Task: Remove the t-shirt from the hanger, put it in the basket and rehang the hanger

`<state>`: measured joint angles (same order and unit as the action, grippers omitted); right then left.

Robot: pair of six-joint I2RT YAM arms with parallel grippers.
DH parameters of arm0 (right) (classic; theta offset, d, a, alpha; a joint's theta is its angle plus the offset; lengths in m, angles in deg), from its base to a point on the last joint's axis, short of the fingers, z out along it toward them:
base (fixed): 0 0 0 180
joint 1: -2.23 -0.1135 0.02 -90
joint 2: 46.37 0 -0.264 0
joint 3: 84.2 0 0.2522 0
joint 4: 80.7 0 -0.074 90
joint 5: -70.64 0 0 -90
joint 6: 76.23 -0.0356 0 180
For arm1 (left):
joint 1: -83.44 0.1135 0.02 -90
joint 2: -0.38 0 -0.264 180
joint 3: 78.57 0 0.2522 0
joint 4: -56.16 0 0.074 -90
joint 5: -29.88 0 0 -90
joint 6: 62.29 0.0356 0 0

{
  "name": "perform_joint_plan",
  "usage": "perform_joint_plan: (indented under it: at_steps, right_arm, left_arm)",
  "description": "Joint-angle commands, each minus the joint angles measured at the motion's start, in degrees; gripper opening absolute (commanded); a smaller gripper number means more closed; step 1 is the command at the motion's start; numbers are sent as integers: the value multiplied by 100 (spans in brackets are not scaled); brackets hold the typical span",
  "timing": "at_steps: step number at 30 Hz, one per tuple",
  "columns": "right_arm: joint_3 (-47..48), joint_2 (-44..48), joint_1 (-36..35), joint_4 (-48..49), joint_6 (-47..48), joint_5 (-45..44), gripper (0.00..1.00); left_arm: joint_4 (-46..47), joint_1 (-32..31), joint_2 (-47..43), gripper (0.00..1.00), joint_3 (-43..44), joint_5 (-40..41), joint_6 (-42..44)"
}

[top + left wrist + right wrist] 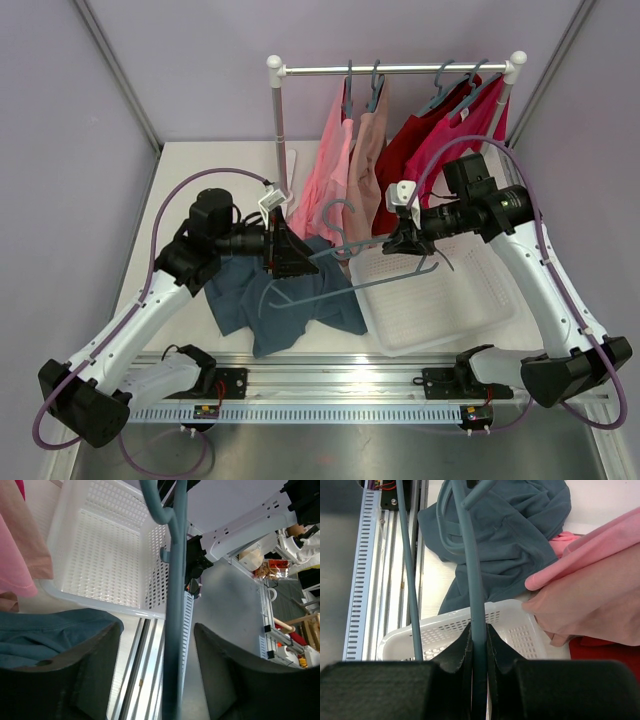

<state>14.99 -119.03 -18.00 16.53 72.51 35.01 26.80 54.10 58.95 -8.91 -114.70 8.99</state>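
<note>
The t-shirt (290,300) lay crumpled on the white table (200,170), at 9 o'clock from the basket (440,300). The right gripper (479,645) pinched the hanger (474,580). The left gripper (157,630) stood wide around the hanger's bar. At 12 o'clock, a rack (400,69) of garments stood before lilac walls (200,60).

Left wrist view: hanger (175,605) bar cut off at bottom; t-shirt (50,635) partly hidden behind left end effector (157,630).

No legible text, labels, brand marks or numbers in any view, background packaging (270,570) in the left wrist view too blurred to read
</note>
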Motion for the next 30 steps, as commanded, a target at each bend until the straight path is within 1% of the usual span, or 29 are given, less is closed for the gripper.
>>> perform_joint_plan:
  at_steps: [1,3,4,7,8,10,11,13,14,16,17,18,21,22,24,25,26,27,28,29,30]
  right_arm:
    - [-52,139,-78,731,-653,-119,0]
    - [-88,138,-78,854,-706,-181,0]
    - [-105,156,-78,924,-802,-216,0]
    - [-193,208,-78,1144,-943,-330,0]
    - [-211,217,-78,1171,-943,-348,0]
    - [-246,209,-78,1153,-935,-357,0]
    - [-272,209,-78,1153,-917,-392,0]
    - [-307,226,-78,1153,-891,-436,0]
    - [-360,235,-78,1171,-899,-453,1]
    - [-413,261,-78,1188,-891,-454,4]
    - [-456,270,-78,1188,-882,-419,6]
    - [-483,305,-78,1206,-891,-401,11]
    - [-571,393,-78,1232,-891,-313,20]
    - [-589,445,-78,1232,-882,-287,26]
    - [-633,498,-78,1250,-882,-181,33]
    - [-650,542,-78,1259,-891,-146,41]
    - [-668,560,-78,1250,-882,-68,45]
    - [-659,586,-78,1250,-925,-41,53]
    - [-659,595,-78,1250,-952,-14,59]
    - [-633,604,-86,1250,-978,21,71]
    - [-598,630,-87,1241,-1057,38,78]
  left_arm:
    - [145,16,-117,58,228,1,-123]
    - [136,16,-109,51,228,10,-132]
    - [127,16,-109,46,228,1,-132]
    - [57,16,-100,40,228,27,-88]
    - [48,16,-100,32,228,27,-71]
    - [-5,16,-109,25,228,45,-53]
    - [-14,16,-126,20,237,45,-53]
    - [-75,16,-152,15,281,80,-9]
    - [-119,16,-161,12,299,97,17]
    - [-259,16,-214,2,360,185,131]
    - [-329,16,-231,0,386,211,201]
    - [-435,16,-284,0,395,299,341]
    - [-646,16,-416,0,378,475,667]
    - [-794,16,-477,0,378,528,755]
    - [-945,16,-670,0,360,711,1000]
    - [-1076,8,-741,0,352,765,1080]
    - [-1138,16,-881,0,343,896,1203]
    - [-1191,8,-952,0,343,984,1256]
    - [-1322,8,-1004,0,351,1081,1309]
    - [-1402,8,-1075,0,360,1178,1362]
    - [-1489,16,-1162,0,412,1431,1467]
